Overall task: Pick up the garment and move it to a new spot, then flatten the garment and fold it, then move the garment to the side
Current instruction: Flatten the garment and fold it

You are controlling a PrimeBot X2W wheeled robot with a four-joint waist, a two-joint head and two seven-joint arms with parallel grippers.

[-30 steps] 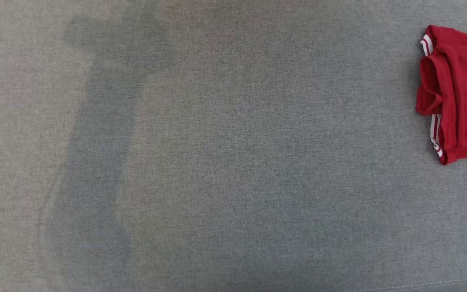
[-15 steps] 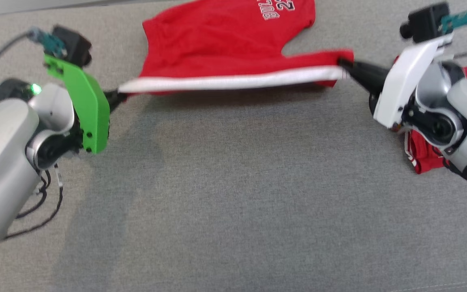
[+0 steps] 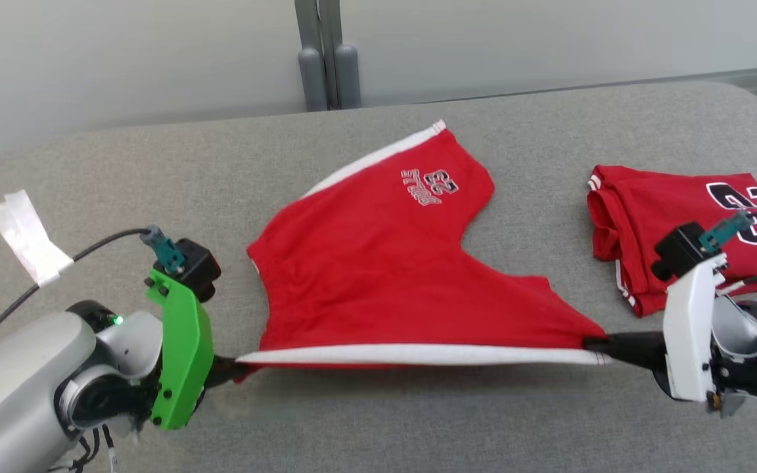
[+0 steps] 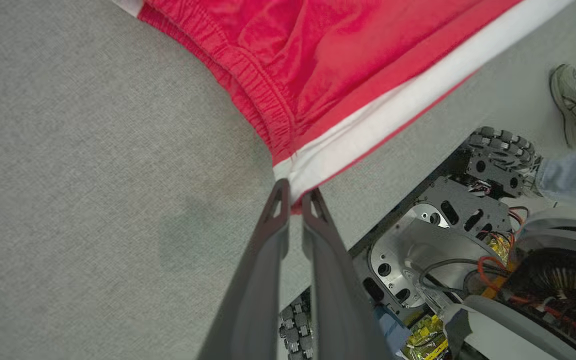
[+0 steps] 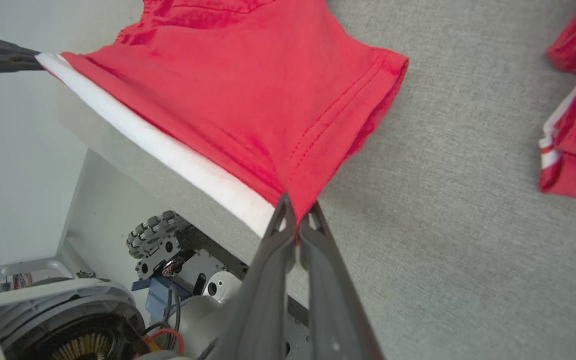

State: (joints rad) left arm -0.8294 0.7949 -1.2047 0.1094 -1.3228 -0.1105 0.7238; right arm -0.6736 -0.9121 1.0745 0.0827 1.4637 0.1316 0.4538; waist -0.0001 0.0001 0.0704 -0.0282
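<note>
Clearly both ends of the white side stripe are pinched. The left gripper (image 4: 293,194) is clenched on the waistband corner and the right gripper (image 5: 295,212) on the leg hem of the red shorts (image 3: 378,276), which are spread on the grey counter (image 3: 122,171) just left of the folded jersey (image 3: 641,203). Lower both ends together, evenly taut, so no wrinkles set. The jersey's right end is cut off. Whether the stripe touches the counter, I cannot tell.

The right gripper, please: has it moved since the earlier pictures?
Yes: the right gripper came toward the robot, from level with the folded jersey's far edge to nearer than its near edge.
</note>
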